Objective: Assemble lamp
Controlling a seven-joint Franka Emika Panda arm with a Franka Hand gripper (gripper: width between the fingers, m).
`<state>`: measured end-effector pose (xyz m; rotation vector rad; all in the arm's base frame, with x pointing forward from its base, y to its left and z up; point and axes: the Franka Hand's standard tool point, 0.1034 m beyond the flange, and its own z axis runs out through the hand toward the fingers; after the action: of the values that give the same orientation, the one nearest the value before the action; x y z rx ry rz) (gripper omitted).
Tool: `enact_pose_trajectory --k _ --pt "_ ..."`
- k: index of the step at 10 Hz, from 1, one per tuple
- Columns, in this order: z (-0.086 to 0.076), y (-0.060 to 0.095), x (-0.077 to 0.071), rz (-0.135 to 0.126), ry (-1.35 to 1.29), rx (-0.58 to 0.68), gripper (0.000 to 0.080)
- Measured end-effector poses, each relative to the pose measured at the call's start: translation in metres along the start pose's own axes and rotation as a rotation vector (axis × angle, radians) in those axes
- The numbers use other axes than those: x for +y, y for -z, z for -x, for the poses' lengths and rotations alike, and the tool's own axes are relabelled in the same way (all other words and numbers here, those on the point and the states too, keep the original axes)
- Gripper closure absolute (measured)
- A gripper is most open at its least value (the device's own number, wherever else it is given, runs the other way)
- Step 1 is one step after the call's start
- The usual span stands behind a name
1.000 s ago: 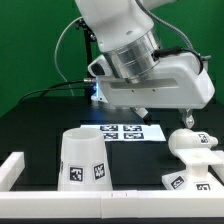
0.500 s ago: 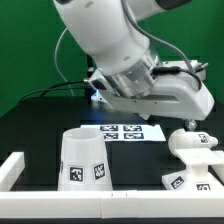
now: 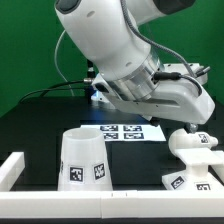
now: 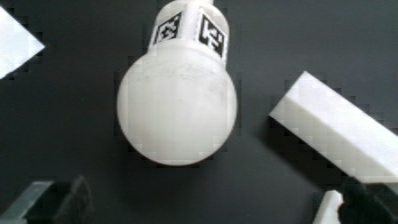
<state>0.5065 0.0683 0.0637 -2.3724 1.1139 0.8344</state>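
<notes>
The white bulb (image 3: 196,143) lies on its side on the black table at the exterior view's right. In the wrist view the bulb (image 4: 178,105) is a smooth oval with its tagged neck (image 4: 192,28) pointing away from the fingers. My gripper (image 3: 188,122) hangs just above it, open and empty (image 4: 205,205), with its dark fingertips (image 4: 54,200) apart, short of the bulb's round end. The cone shade (image 3: 80,160) stands at the front left. The angular base (image 3: 190,181) lies at the front right, near the bulb.
The marker board (image 3: 125,131) lies flat behind the shade. A white rail (image 3: 14,167) borders the table's left and front. A white slab (image 4: 338,125) lies close beside the bulb in the wrist view, and another white corner (image 4: 18,45) shows on the bulb's other side.
The arm has swung and turned, carrying the gripper toward the exterior view's right and over the bulb. The lamp parts have not moved.
</notes>
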Motion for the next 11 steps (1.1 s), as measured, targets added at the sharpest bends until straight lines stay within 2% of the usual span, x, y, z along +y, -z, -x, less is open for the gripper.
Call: enact_pose_trajectory --k 2,6,7,9,11 --pt "0.004 -0.01 0.004 -0.015 -0.036 -0.062 0.0101" --pt "0.002 -0.011 0.008 -0.008 -0.036 -0.089 0.0101" --pt "0.002 -0.013 0.008 -0.026 -0.046 -0.099 0.0101" --pt "0.002 -0.018 0.006 -0.117 -0.106 -0.15 0.0101" --pt "0.001 -0.017 0.007 -0.116 -0.107 -0.149 0.0101"
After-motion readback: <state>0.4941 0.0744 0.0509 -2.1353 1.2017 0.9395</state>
